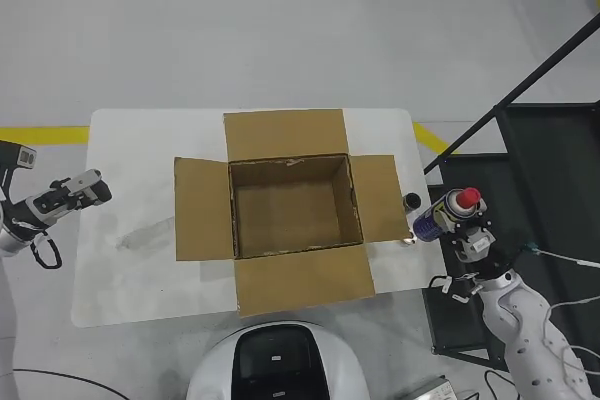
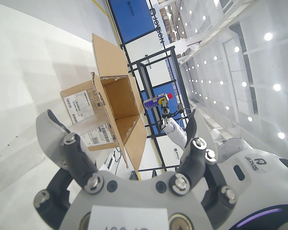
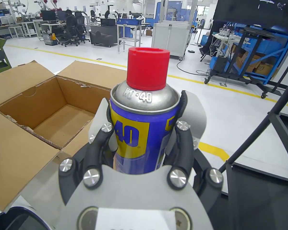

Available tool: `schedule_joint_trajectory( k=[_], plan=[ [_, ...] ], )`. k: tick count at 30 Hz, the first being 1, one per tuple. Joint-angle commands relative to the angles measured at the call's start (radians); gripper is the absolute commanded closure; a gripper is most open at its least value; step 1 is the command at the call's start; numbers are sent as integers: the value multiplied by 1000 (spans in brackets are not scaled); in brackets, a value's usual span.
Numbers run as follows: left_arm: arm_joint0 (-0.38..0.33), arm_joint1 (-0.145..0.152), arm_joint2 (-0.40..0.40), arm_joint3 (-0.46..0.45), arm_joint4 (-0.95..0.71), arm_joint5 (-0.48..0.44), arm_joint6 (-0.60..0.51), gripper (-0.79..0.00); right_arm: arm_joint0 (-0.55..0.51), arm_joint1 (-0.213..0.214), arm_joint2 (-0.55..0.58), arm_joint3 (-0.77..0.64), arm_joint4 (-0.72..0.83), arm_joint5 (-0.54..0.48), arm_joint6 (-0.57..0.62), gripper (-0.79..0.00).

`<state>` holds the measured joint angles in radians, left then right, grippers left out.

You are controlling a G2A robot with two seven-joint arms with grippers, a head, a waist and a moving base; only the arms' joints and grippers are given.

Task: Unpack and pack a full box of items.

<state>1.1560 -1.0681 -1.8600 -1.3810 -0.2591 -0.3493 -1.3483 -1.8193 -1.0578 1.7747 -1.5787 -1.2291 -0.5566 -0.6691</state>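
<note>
An open cardboard box stands in the middle of the white table, all flaps folded out, its inside bare. My right gripper is shut on a blue and yellow spray can with a red cap, held just off the table's right edge beside the box's right flap. In the right wrist view the spray can sits between the fingers, with the box beyond. My left gripper hovers open at the table's left edge. In the left wrist view its fingers stand apart, facing the box.
A small dark round object sits at the table's right edge by the box flap. A black metal rack stands right of the table. A yellow floor line runs behind the table.
</note>
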Motion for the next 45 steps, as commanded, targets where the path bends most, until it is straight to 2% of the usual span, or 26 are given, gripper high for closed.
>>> schedule_joint_trajectory(
  k=[1,15,19,23,26,30,42,45],
  plan=[
    [0,0,0,0,0,0,0,-785,0,0,0,-1,-1,-1,1,0],
    [0,0,0,0,0,0,0,-785,4,-1,0,-1,12,12,17,0],
    [0,0,0,0,0,0,0,-785,-9,-6,5,66,56,13,-3,0],
    [0,0,0,0,0,0,0,-785,-16,-12,-15,169,14,9,-107,0],
    [0,0,0,0,0,0,0,-785,-12,-19,-62,250,-85,57,-236,0],
    [0,0,0,0,0,0,0,-785,31,-32,-126,364,-111,95,-349,0],
    [0,0,0,0,0,0,0,-785,31,-32,-126,364,-111,95,-349,0],
    [0,0,0,0,0,0,0,-785,49,-36,-127,366,-91,139,-303,0]
  ],
)
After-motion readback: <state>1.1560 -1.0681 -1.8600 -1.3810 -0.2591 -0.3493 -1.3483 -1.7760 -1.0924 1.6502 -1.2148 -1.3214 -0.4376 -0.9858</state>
